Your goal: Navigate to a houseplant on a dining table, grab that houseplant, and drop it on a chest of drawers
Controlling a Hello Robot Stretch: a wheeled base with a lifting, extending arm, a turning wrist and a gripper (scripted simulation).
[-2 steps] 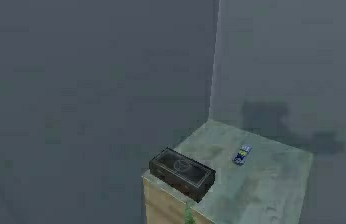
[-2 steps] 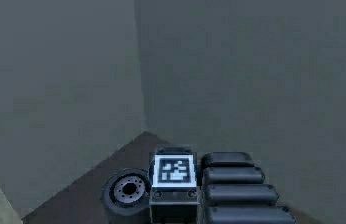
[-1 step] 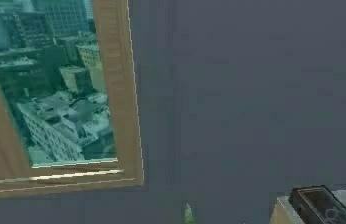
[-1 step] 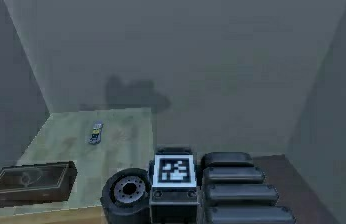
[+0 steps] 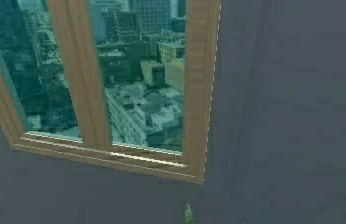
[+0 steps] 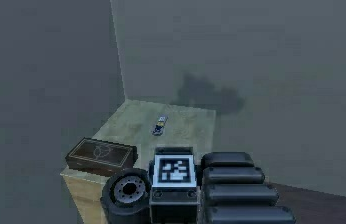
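Finger state cannot be told, nor whether the gripper (image 6: 131, 192) holds anything. 1 green sliver (image 5: 188, 213) below the window (image 5: 101, 80) may be the houseplant. 1 wooden top (image 6: 186, 118) with a box (image 6: 101, 154) lies beside the arm (image 6: 231, 185). Judgement: grab unconfirmed; drop on chest outstanding.

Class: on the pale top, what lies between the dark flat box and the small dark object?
Nothing. In the arm side view, the pale top is bare between the dark box and the small dark object.
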